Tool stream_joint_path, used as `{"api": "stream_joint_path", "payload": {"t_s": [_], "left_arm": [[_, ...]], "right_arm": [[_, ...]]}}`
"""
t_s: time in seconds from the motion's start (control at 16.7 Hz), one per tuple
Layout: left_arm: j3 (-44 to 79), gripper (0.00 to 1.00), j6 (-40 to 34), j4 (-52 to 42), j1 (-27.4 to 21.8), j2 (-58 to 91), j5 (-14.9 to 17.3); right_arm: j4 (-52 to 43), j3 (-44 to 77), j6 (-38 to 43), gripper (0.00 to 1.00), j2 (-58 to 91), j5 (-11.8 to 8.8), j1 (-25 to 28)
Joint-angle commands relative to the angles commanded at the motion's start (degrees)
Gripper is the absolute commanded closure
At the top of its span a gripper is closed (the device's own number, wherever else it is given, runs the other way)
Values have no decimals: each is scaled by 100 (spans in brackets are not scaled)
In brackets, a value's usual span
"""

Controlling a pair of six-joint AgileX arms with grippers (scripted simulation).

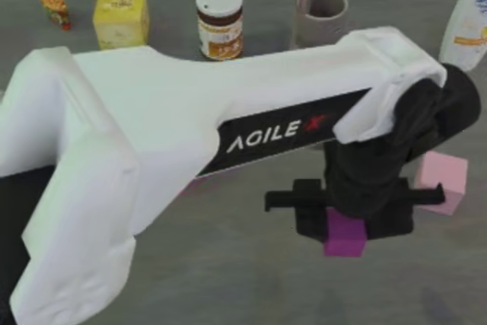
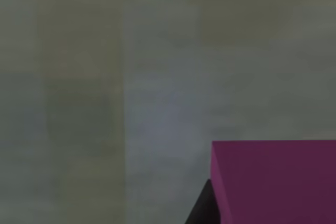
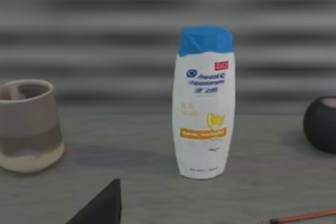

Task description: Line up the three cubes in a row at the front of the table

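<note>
The bench (image 1: 228,279) is a flat grey surface with faint wood grain, matte throughout. My left arm, a smooth white shell with a black band lettered AGILEX, stretches from the bench's left edge across to the right half, and its black left hand (image 1: 351,227) hangs straight down over a plain matte magenta cube (image 1: 346,235), sharp-edged and flat-faced, which shows below the hand toward the front edge; the left wrist view shows one corner of that cube close up against the grey bench, but whether the hand is clenched on it or released I cannot tell. Just to the right, nearer the right edge, sits a pale pink cube (image 1: 444,179), equally plain and matte, close to the magenta one but apart from it. Two cubes can be counted; a faint pink trace shows under the left arm, too hidden to name. Along the back edge stand five single things: a small orange figurine (image 1: 53,2), a yellow printed box (image 1: 120,18), a round jar (image 1: 220,22) with a white lid and brown label, a banded grey-brown ceramic cup (image 1: 320,16), and a glossy white bottle (image 1: 466,24) with a blue cap. The right wrist view shows that bottle and cup, a dark rounded object (image 3: 321,124) and a thin orange rod (image 3: 302,216); of the right hand itself only one dark fingertip is seen
</note>
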Motion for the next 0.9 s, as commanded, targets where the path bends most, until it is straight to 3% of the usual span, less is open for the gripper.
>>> {"api": "stream_joint_path", "payload": {"t_s": [0.48, 0.9], "left_arm": [[-91, 100, -75, 102, -69, 22, -5], [-1007, 100, -76, 1361, -52, 319, -4]], "right_arm": [[0, 0, 0, 0, 0, 0, 0], [0, 0, 0, 0, 0, 0, 0]]}}
